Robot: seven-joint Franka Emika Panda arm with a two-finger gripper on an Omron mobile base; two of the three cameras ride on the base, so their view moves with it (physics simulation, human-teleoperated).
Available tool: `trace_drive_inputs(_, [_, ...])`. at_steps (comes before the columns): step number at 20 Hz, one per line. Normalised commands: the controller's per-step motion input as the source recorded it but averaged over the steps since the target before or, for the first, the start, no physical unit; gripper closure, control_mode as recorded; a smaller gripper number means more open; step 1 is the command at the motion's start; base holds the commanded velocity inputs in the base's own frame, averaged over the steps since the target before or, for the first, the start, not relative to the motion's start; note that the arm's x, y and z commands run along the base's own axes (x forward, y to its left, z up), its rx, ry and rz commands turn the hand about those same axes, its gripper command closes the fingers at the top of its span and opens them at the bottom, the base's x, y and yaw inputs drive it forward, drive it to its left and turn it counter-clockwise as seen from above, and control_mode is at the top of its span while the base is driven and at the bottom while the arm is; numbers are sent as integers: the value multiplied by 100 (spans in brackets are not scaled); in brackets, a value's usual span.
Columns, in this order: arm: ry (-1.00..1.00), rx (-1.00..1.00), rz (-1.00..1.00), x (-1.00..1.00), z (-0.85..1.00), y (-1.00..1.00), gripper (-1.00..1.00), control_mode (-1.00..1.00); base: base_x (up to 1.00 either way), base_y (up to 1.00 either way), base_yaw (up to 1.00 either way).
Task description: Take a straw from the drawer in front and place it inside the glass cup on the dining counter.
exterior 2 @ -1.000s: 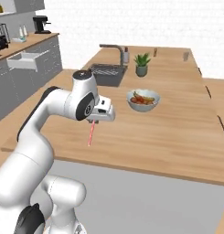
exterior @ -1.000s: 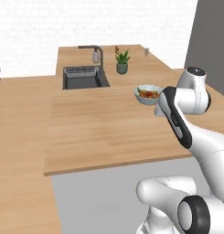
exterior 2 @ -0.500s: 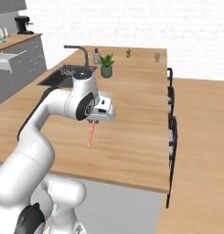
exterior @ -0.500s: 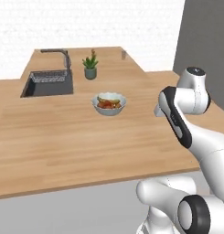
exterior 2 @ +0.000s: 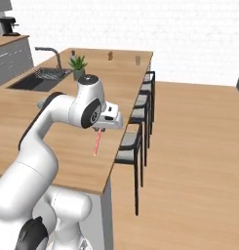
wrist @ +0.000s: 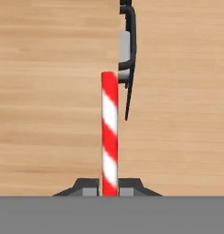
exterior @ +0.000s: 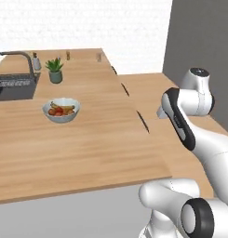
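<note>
Your gripper (wrist: 109, 191) was clamped on one end of the straw (wrist: 109, 132), carrying it above the wooden surface (exterior 2: 38, 117) near its stool-side edge. The straw hung nearly straight down from the gripper, its long axis close to vertical and its free end low, which suited lowering it into the cup (exterior 2: 137, 60). That glass stood well apart, at the surface's far end.

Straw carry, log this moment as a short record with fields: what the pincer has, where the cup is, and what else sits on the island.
pincer: shut on the straw, which hangs below it
glass cup: far end of the dining counter, apart from the pincer
other items: fruit bowl, potted plant, sink
step left: straw not yet in cup
</note>
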Motion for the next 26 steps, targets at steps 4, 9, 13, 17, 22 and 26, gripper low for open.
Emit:
trace_drive_inputs(4, [0, 0, 0, 0, 0, 0, 100, 100, 32, -100, 8])
trace_drive_inputs(9, [0, 0, 0, 0, 0, 0, 100, 100, 42, -100, 21])
trace_drive_inputs(13, [0, 0, 0, 0, 0, 0, 100, 100, 56, -99, 35])
trace_drive_inputs(17, [0, 0, 0, 0, 0, 0, 100, 100, 70, -86, 43])
trace_drive_inputs(22, [0, 0, 0, 0, 0, 0, 100, 100, 73, -80, 46])
trace_drive_inputs(26, [0, 0, 0, 0, 0, 0, 100, 100, 74, -86, 43])
